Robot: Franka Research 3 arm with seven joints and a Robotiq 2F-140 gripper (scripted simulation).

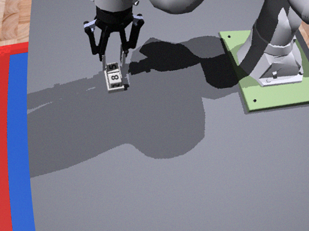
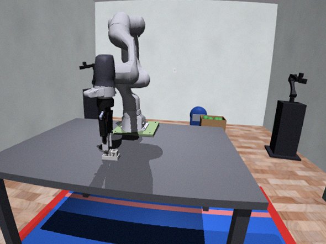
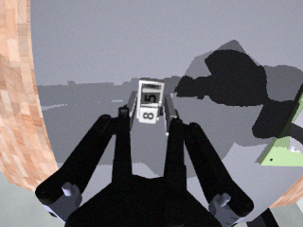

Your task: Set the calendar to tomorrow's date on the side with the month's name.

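The small white calendar tray (image 1: 115,88) lies flat on the grey table with two white cubes standing in it side by side. The far cube (image 1: 113,66) shows a 5 on top and the near cube (image 1: 114,78) shows an 8 on top. My gripper (image 1: 113,61) points straight down with its fingers partly open, one on each side of the 5 cube. The fingers do not press on it. The wrist view shows the 5 cube (image 3: 151,96) and the 8 cube (image 3: 148,115) between the fingertips. The side with the month's name is too small to read.
The robot's green base plate (image 1: 271,77) is at the back right of the table. The table's left edge (image 1: 24,97) is close to the tray, above a red and blue floor mat (image 1: 8,119).
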